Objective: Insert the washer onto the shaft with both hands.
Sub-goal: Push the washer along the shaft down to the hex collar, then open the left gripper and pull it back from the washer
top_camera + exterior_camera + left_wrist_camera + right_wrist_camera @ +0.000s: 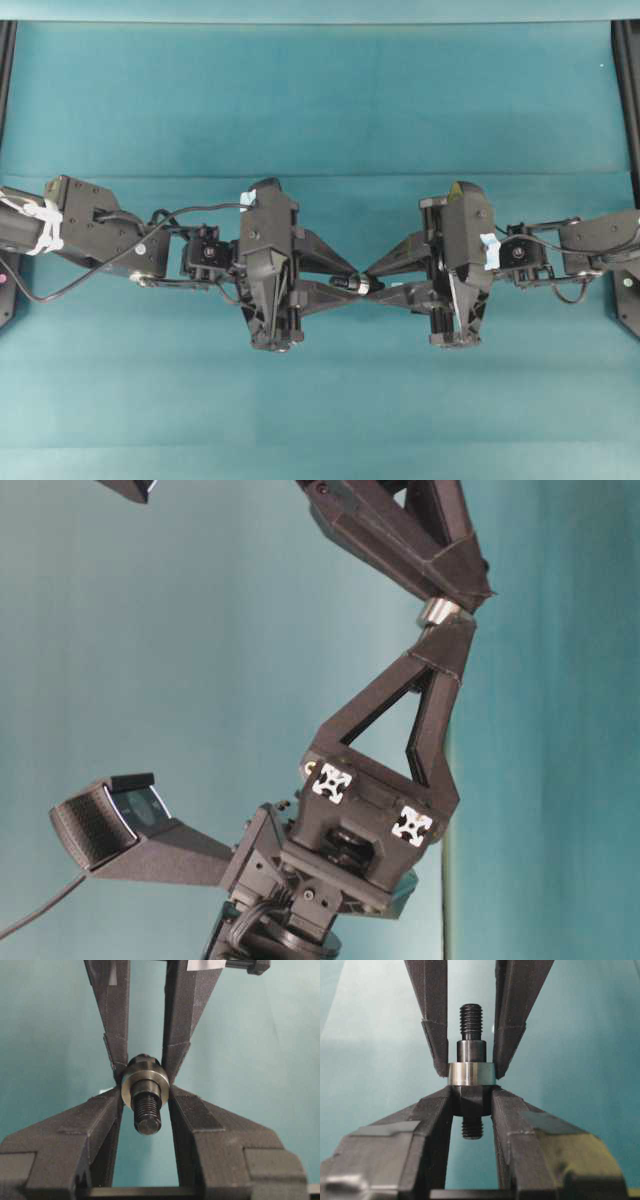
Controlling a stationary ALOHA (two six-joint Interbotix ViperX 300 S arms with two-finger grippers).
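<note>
Both grippers meet tip to tip above the middle of the teal table. In the left wrist view my left gripper (146,1091) is shut on the silvery washer (145,1085), which sits around the dark shaft (148,1110). The shaft's threaded end points at that camera. In the right wrist view my right gripper (471,1091) is shut on the shaft's (471,1050) thick dark section, just below the washer (471,1074). The threaded tip sticks out beyond the washer, between the left gripper's fingers (435,1045). Overhead, the left gripper (350,281) and right gripper (369,279) touch at the washer (362,285). From table level the washer (437,611) shows between the two tips.
A teal cloth (320,100) covers the table. Black frame rails run along the left edge (5,70) and right edge (627,70). A cable (100,265) loops along the left arm. A wrist camera (110,815) juts out beside the nearer arm at table level.
</note>
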